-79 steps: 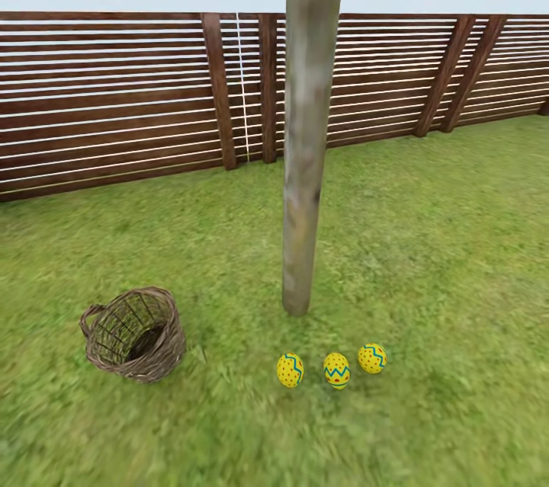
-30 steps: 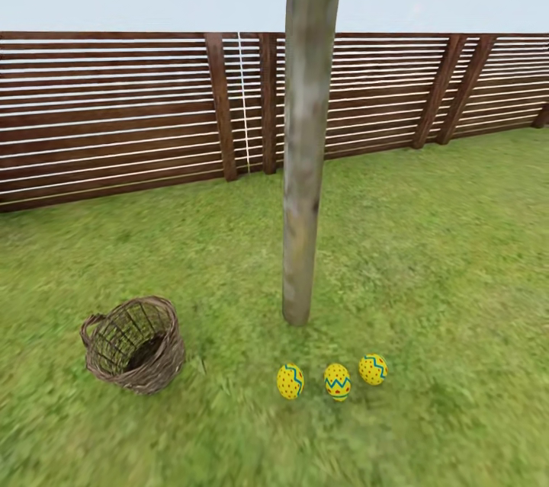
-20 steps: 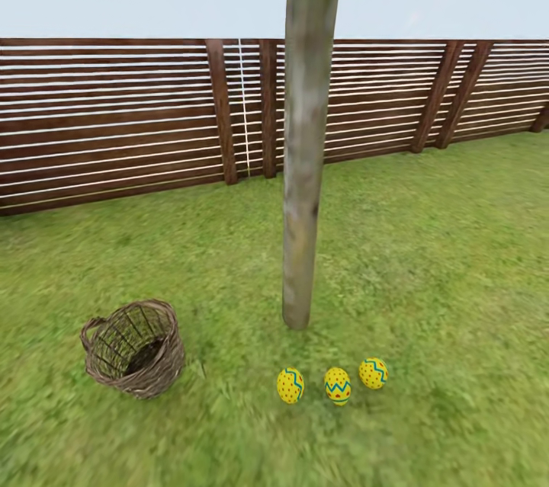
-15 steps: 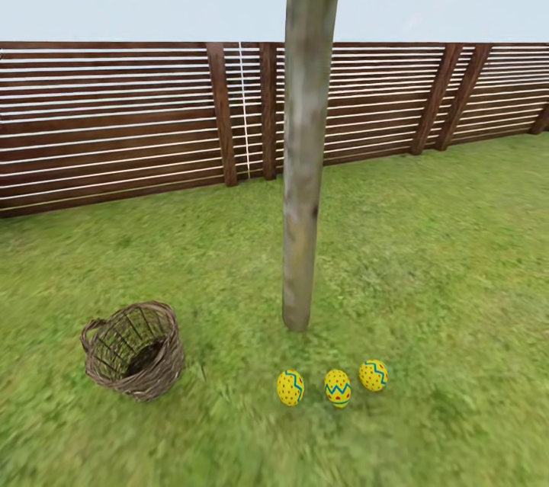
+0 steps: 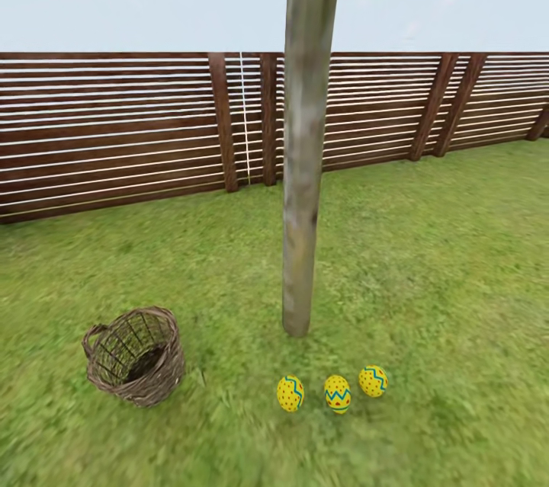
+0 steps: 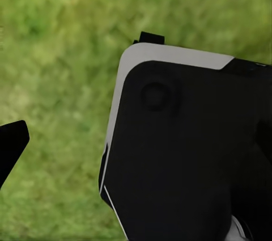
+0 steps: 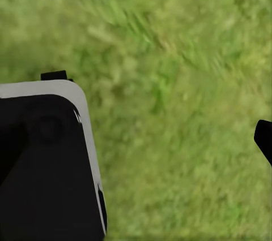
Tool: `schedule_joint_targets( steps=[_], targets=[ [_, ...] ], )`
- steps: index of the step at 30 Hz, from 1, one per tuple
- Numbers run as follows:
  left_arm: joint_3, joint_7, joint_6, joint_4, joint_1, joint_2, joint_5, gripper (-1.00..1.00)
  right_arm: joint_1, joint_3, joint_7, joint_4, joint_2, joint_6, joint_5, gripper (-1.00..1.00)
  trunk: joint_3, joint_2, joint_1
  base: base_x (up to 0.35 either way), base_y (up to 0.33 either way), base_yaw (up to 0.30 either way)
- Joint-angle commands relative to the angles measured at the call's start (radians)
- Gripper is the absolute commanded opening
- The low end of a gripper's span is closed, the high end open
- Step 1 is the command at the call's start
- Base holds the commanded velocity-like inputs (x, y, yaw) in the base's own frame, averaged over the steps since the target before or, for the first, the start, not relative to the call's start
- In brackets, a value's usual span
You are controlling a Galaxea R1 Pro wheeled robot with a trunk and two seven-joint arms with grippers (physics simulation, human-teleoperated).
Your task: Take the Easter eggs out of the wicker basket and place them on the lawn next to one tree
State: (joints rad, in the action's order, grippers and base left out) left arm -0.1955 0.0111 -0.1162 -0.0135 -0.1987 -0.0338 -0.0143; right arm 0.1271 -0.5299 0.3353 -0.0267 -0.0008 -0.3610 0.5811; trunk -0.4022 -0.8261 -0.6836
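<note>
Three yellow Easter eggs [image 5: 337, 393] with red dots and zigzag bands lie in a row on the lawn [image 5: 442, 281], just in front of the foot of the pale bare tree trunk [image 5: 303, 190]. The brown wicker basket [image 5: 136, 356] stands tilted on the grass to the left of them, and no egg shows inside it. In the wrist views, my left gripper [image 6: 141, 133] and my right gripper [image 7: 136, 133] hang over bare grass, each with a black fingertip [image 6: 12, 142] [image 7: 264, 138] at the picture's edge and nothing held between the fingers.
A dark brown slatted fence [image 5: 114, 129] runs across the back of the garden. Open grass spreads to the right of the tree. A black and white part of the robot [image 6: 187, 150] fills much of the left wrist view.
The whole head picture has slid down a little and more sky shows, so the camera has moved. Eggs, basket and tree keep their places relative to each other.
</note>
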Motion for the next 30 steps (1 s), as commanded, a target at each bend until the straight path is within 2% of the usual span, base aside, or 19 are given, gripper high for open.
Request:
schedule_joint_targets(
  steps=[1, 16, 30],
  targets=[
    [-0.002, 0.001, -0.004, 0.001, -0.001, 0.0, -0.001, 1.0, 0.0, -0.008, 0.004, -0.001, 0.0, -0.001, 0.008, 1.0, 0.003, 0.007, 0.004, 0.0, 0.0, 0.0],
    [0.002, 0.001, -0.003, 0.001, 0.001, 0.0, -0.001, 1.0, 0.0, -0.008, 0.004, -0.001, 0.001, -0.001, 0.007, 1.0, 0.051, 0.112, 0.061, 0.0, 0.0, 0.001],
    [0.002, 0.001, -0.002, 0.001, 0.001, 0.0, -0.001, 1.0, 0.0, -0.008, 0.004, -0.001, 0.001, -0.001, 0.008, 1.0, 0.114, 0.21, 0.115, 0.0, 0.0, 0.085]
  ],
)
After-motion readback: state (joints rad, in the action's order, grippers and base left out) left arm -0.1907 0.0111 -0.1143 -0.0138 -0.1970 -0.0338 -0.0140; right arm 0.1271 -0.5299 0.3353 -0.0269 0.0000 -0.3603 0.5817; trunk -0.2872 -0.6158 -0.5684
